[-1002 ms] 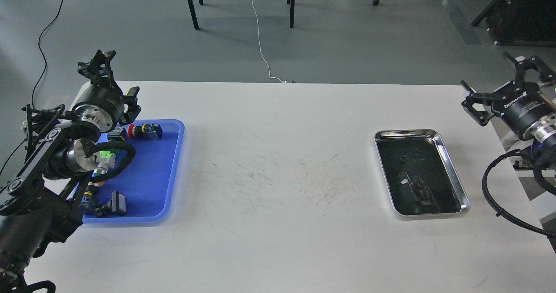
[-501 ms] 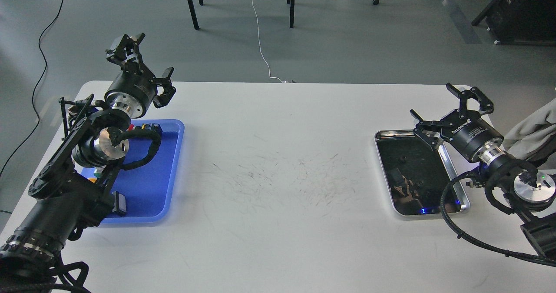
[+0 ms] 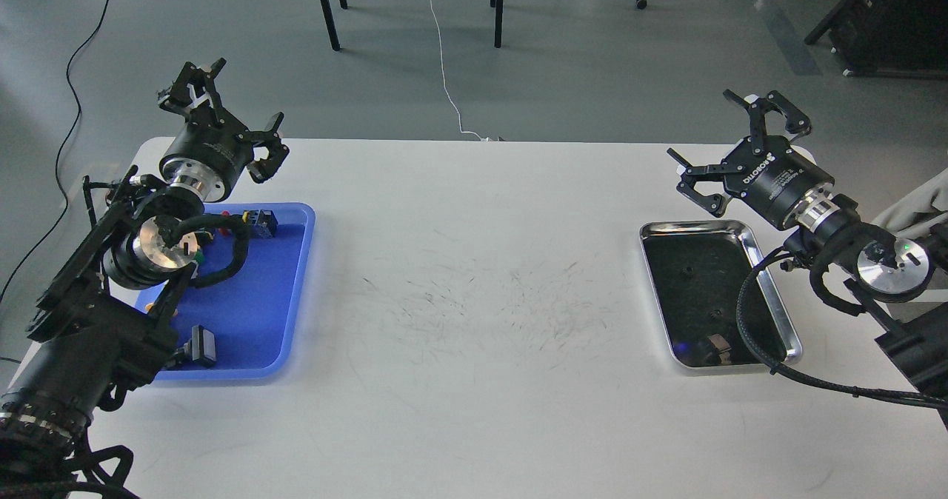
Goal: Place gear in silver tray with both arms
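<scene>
Both grippers raised above the white table (image 3: pixel 474 380), fingers spread wide, nothing held. Left gripper (image 3: pixel 222 110) up over the far-left table edge, beyond the far rim of the blue tray (image 3: pixel 259 314). Right gripper (image 3: pixel 737 147) beyond the far rim of the silver tray (image 3: pixel 770 292), tipped toward the far table edge, ROBOTIQ lettering readable on its body.

Silver tray flat on the right part of the table, long side running from far to near, its right rim close to the right table edge. Dark reflective bottom mostly bare apart from a few small dark specks and a reflection near the near rim. Black cable (image 3: pixel 748 321) of the right arm crossing the tray's right and near rim.

Blue tray on the left part of the table, well apart from the silver tray, its left half hidden under the left arm. Small parts inside: a dark blue block (image 3: pixel 261 221) by the far rim, a black connector (image 3: pixel 200 347) near the near rim; others too covered to tell.

Between the two trays, a wide bare stretch of scuffed tabletop (image 3: pixel 481 299). Grey floor (image 3: pixel 592 62) with chair legs and a white cord (image 3: pixel 443 62) beyond the far table edge.
</scene>
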Controlling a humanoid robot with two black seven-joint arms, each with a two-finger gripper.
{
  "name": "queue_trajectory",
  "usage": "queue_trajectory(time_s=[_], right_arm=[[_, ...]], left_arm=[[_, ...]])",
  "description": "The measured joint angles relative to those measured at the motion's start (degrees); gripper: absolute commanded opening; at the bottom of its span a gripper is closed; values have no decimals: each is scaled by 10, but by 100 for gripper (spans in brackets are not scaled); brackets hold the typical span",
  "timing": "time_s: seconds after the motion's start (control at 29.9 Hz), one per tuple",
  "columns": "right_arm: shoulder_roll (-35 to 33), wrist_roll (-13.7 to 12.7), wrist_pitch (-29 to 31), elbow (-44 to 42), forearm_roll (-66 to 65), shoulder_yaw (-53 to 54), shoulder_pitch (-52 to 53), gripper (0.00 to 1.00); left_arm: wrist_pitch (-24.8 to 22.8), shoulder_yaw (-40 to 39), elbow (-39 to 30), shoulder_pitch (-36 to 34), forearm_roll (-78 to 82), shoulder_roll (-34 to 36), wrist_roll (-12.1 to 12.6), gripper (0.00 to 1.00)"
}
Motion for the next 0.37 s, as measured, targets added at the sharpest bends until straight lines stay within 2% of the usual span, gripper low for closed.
queue_trajectory(time_s=[0.2,0.37], right_arm=[[2,1,0,1,2,29,-15,99],[12,12,0,3,3,44,-24,99]], left_arm=[[-1,2,-1,2,34,2,-23,98],[7,2,-2,3,64,2,-27,98]])
